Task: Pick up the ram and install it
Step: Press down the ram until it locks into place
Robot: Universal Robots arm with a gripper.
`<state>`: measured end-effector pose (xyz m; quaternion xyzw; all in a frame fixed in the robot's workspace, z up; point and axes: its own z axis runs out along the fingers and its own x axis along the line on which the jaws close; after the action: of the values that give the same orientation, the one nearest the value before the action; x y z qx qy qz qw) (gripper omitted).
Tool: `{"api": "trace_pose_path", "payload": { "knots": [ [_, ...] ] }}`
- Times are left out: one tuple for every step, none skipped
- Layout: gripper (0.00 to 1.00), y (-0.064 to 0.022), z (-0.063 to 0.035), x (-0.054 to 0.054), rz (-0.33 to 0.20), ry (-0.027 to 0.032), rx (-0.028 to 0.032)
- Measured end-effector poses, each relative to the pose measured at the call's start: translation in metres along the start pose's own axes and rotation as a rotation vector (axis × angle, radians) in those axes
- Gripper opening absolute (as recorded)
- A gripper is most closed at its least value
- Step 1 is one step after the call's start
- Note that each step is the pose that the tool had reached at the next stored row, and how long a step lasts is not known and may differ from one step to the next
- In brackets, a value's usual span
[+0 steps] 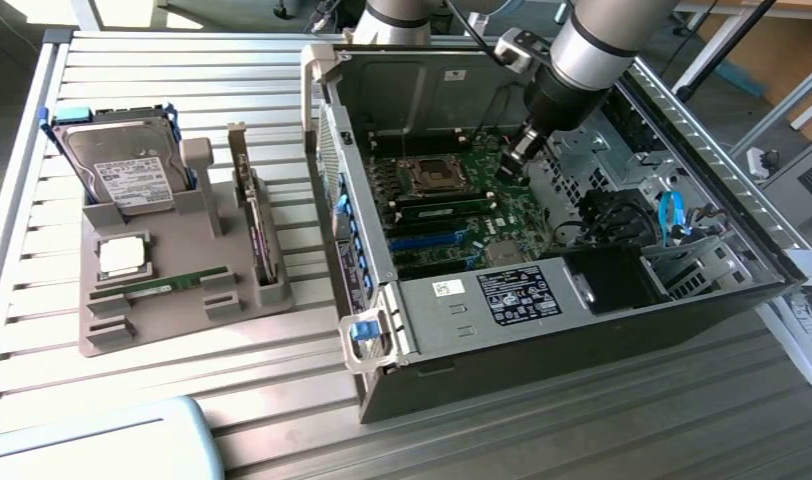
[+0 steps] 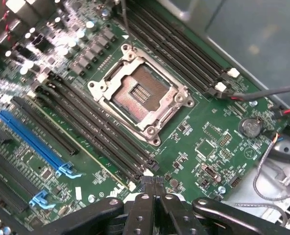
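- Fingers [image 2: 152,185] clenched tip to tip, nothing visible between them; gripper [image 1: 520,150] hanging inside the open computer case [image 1: 513,300], low over the motherboard [image 1: 493,175].
- In the wrist view, pointing down at the board beside the empty processor socket [image 2: 140,93], tips just off the near end of the bank of long black memory slots [image 2: 101,132].
- The ram [image 1: 159,285] lying flat in a groove of the grey holder [image 1: 193,240] on the counter [image 1: 179,100], outside the case, toward the exterior view's left.
- Well apart from the fingers: the case wall and most of the holder in between, so likely not yet picked up.
- Long axis running roughly across the exterior view, its right end tilted slightly upward in the picture, near to parallel with the memory slots on the board as seen from there.
- Sharing the holder with a hard drive [image 1: 126,170], a square silver chip [image 1: 123,255] and an upright card [image 1: 255,235]; chip just beside the ram, card standing between the ram and the case.
- A thin green strip [image 1: 446,207] showing along the slots below the socket; cannot tell whether another stick is seated there.
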<state>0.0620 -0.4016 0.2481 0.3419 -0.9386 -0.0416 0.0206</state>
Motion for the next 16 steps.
{"api": "trace_pose_path", "payload": {
  "knots": [
    [0.11, 0.0001, 0.0, 0.0001, 0.009, -0.001, -0.0001],
    [0.11, 0.0001, 0.0, 0.0002, 0.02, -0.0019, -0.0002],
    [0.11, 0.0001, 0.0, 0.0001, 0.031, -0.0029, -0.0003],
    [0.11, 0.0001, 0.0, 0.0001, 0.041, -0.0038, -0.0004],
    [0.11, 0.0001, 0.0, 0.0002, 0.057, -0.0053, -0.0005],
    [0.11, 0.0001, 0.0, 0.0002, 0.077, -0.0071, -0.0007],
    [0.11, 0.0001, 0.0, 0.0002, 0.095, -0.0088, -0.0009],
    [0.11, 0.0001, 0.0, 0.0002, 0.116, -0.0108, -0.0011],
    [0.11, 0.0001, 0.0, 0.0002, 0.133, -0.0123, -0.0013],
    [0.11, 0.0001, 0.0, 0.0002, 0.151, -0.014, -0.0015],
    [0.11, 0.0001, 0.0, 0.0002, 0.169, -0.0156, -0.0017],
    [0.11, 0.0001, 0.0, 0.0002, 0.193, -0.0178, -0.0019],
    [0.11, 0.0001, 0.0, 0.0002, 0.207, -0.0192, -0.0021],
    [0.11, 0.0001, 0.0, 0.0002, 0.232, -0.0215, -0.0023],
    [0.11, 0.0001, 0.0, 0.0002, 0.248, -0.0229, -0.0025],
    [0.11, 0.0001, 0.0, 0.0001, 0.267, -0.0247, -0.0027]
  ]
}}
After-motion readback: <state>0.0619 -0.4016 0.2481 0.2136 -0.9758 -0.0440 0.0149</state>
